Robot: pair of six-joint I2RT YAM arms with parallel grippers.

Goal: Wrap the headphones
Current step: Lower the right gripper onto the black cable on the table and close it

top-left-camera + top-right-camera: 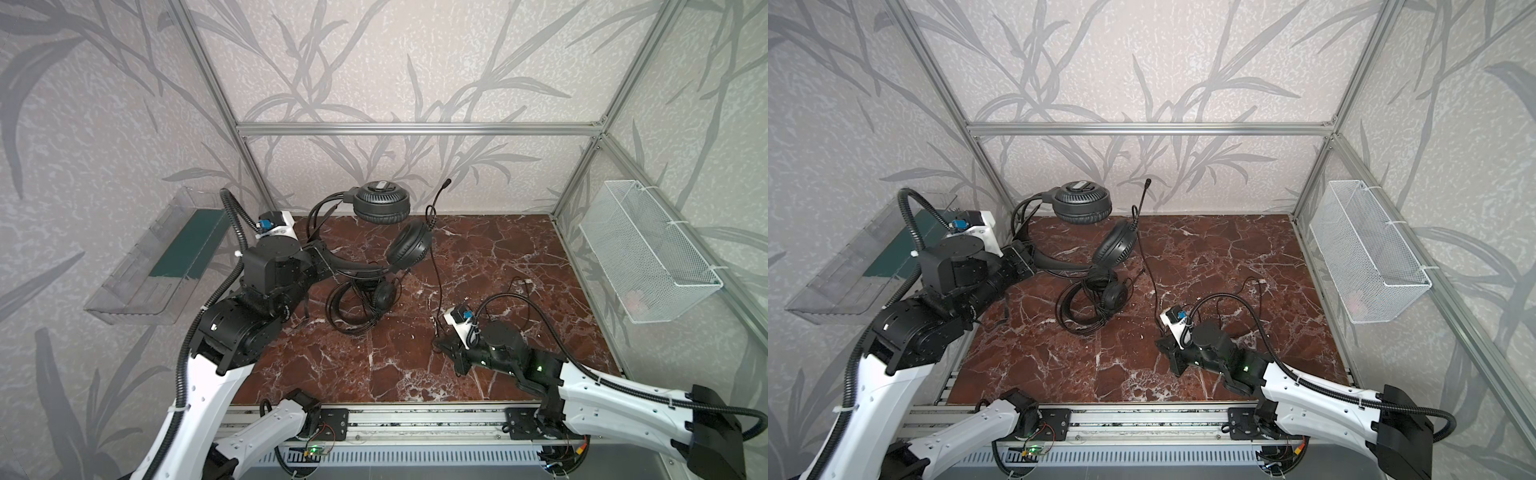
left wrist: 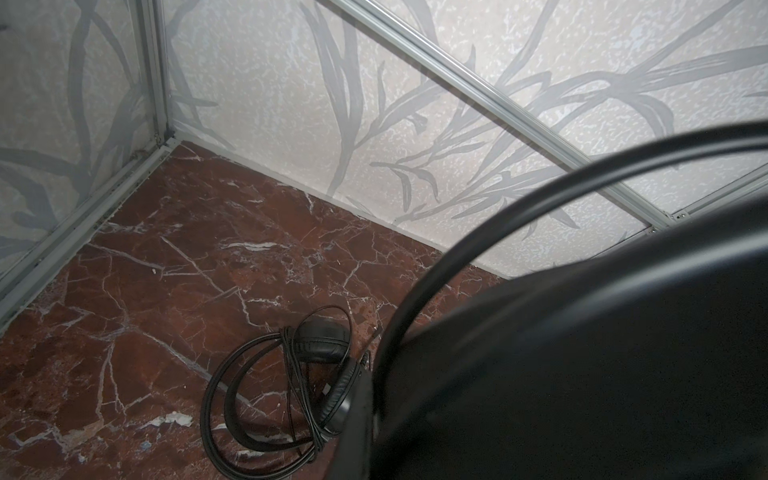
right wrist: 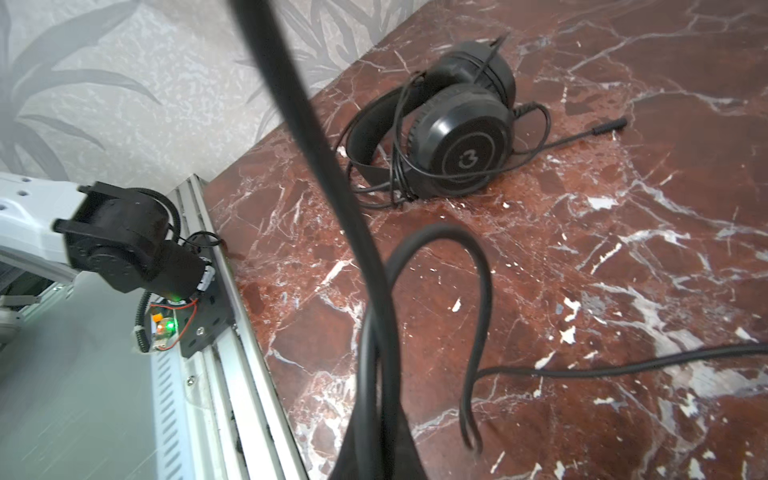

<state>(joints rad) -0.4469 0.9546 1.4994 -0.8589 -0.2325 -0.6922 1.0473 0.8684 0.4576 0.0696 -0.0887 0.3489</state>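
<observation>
Where the left gripper (image 1: 321,254) reaches in over the table, its jaws are pressed together on the broad arched headband (image 1: 353,272) of the larger black headset (image 1: 381,203). It holds the headset clear of the surface, both round padded earcups up near the back wall and a thin microphone boom (image 1: 439,195) pointing upward. From the lower earcup a thin black rubbery cable (image 1: 435,282) drops to the right gripper (image 1: 441,344). That gripper sits low by the tabletop, jaws closed on the cable. In the right wrist view the cable crosses close before the lens, and a loose loop of it lies on the stone.

The smaller black headset (image 1: 384,295) lies on the glossy red-brown marble-patterned table (image 1: 519,249) between the two grippers, apart from both. Its own thin lead is wound around the band and the smooth round cups.

Counted: two headsets with two earcups each, two grippers, one white wire-mesh basket (image 1: 648,257) on the right wall, and one clear plastic tray (image 1: 137,270) on the left wall
</observation>
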